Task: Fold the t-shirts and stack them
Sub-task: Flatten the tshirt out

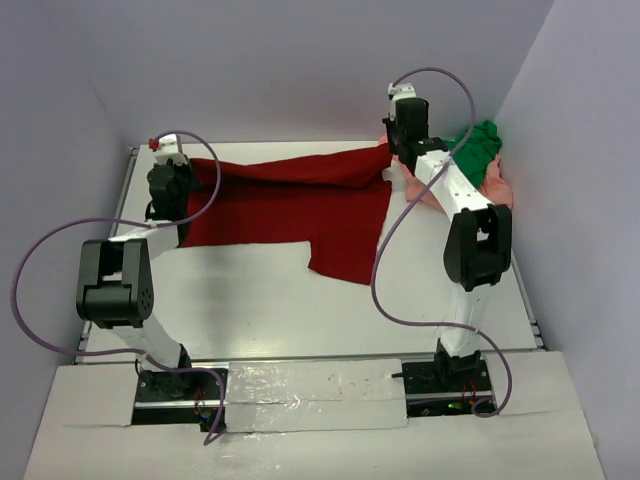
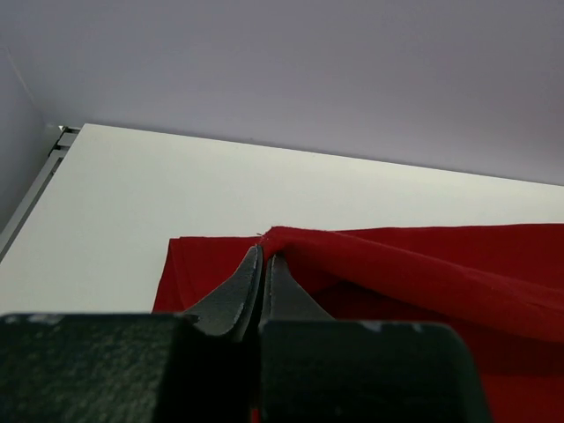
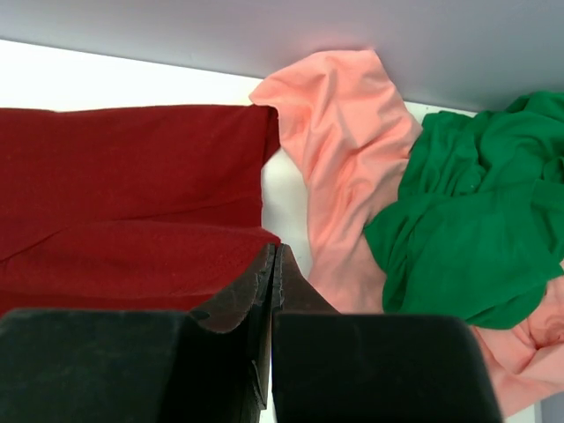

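Note:
A large dark red t-shirt [image 1: 290,205] lies stretched across the back of the white table [image 1: 260,300]. My left gripper [image 1: 188,172] is shut on its left edge. In the left wrist view the cloth [image 2: 423,273] rises in a fold at the closed tips of that gripper [image 2: 267,251]. My right gripper [image 1: 393,150] is shut on the shirt's right corner, and the red cloth [image 3: 132,176] meets its tips [image 3: 274,247]. A bright green t-shirt [image 1: 480,145] lies crumpled on a salmon-pink t-shirt [image 1: 497,190] at the back right, beside the right gripper.
Lilac walls close the table at the back and on both sides. A metal rail [image 1: 122,190] runs along the left edge. In the right wrist view the pink shirt [image 3: 339,132] and the green shirt [image 3: 467,229] lie just right of the red one, with a strip of table between them.

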